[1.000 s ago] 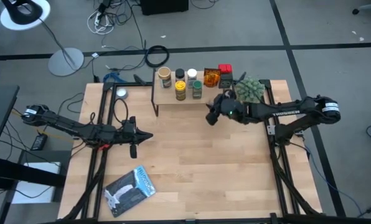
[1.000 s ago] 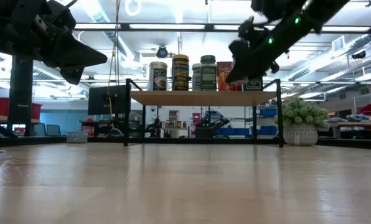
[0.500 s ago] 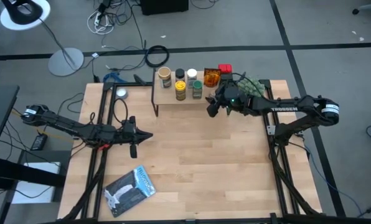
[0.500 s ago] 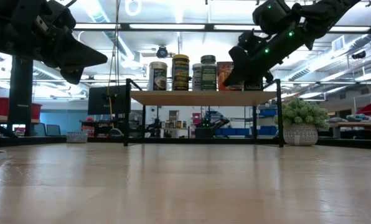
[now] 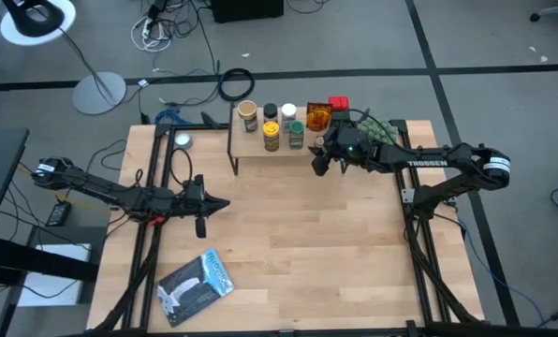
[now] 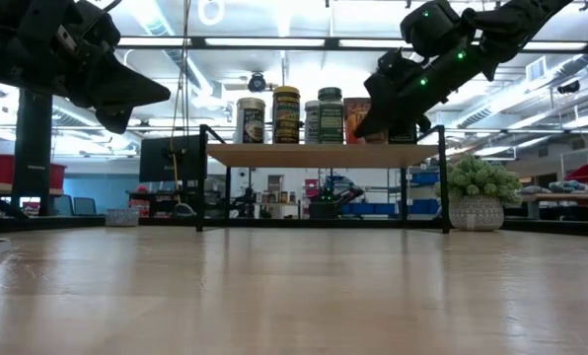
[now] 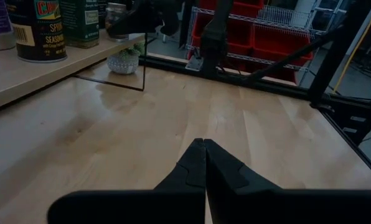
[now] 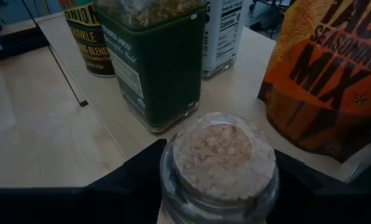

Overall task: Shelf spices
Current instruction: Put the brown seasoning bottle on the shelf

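Note:
The shelf [image 5: 260, 153], a light wood board on black legs [image 6: 314, 155], stands at the table's far edge. Several spices [image 5: 271, 133] stand on it in a row [image 6: 286, 114]. My right gripper [image 5: 322, 161] hovers at the shelf's right front, part open around a small glass jar [image 8: 220, 155] with a pale cork-like top. A green jar [image 8: 157, 62] and an orange seasoning pouch [image 8: 325, 74] stand just beyond it. My left gripper [image 7: 204, 163] is shut and waits over the table's left half [image 5: 204, 208]. My right gripper has the small glass jar between its two fingers [image 8: 132, 180], one on each side of the jar's wall just below the top [image 8: 173, 171]. It comes from the table's right, slanting down. The jar stays upright over the shelf board; whether its bottom rests there is hidden.
A fuzzy green plant [image 5: 377, 133] sits at the shelf's right end [image 6: 478, 192], close behind my right arm. A flat silver-blue pouch [image 5: 197, 285] lies near the table's left near corner. Bare wood fills the table's middle.
My right gripper has moved toward the table's far edge, up to the shelf's right front, and has dipped a little. It has held nearly still for the last half second.

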Motion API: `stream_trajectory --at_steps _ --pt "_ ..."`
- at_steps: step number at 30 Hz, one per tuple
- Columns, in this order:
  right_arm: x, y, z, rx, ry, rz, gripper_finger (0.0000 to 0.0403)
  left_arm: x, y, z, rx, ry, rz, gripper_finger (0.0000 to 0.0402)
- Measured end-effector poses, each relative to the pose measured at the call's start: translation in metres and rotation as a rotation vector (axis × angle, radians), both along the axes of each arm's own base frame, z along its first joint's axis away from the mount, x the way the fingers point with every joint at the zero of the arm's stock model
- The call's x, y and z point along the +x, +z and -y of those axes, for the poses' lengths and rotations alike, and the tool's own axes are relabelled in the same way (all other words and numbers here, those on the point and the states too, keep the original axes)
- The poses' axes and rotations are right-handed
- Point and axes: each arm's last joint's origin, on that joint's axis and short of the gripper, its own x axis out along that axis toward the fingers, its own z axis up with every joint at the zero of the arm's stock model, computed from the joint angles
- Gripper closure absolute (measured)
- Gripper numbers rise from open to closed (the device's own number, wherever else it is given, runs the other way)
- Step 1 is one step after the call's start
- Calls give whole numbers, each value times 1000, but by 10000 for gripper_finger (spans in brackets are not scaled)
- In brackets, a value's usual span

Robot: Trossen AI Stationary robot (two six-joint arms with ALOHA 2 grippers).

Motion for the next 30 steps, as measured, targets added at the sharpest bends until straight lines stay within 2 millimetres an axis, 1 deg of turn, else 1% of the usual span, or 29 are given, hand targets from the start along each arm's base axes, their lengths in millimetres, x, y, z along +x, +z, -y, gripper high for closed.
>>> stream_trajectory --at_steps 9,15,20,23,26,28,30 --pt "1 7 0 -28 2 62 187 0 0 0 0 1 0 400" --pt "-4 17 -1 -56 -6 85 186 0 0 0 0 1 0 400" --pt "-12 29 -5 -73 -1 123 187 0 0 0 0 1 0 400" --pt "-20 38 -13 -70 10 132 186 0 0 0 0 1 0 400" --pt "-30 45 -25 -28 26 137 189 0 0 0 0 1 0 400" --pt "-37 45 -36 11 22 110 200 0 0 0 0 1 0 400" --pt "-41 42 -47 40 9 62 223 0 0 0 0 1 0 400"
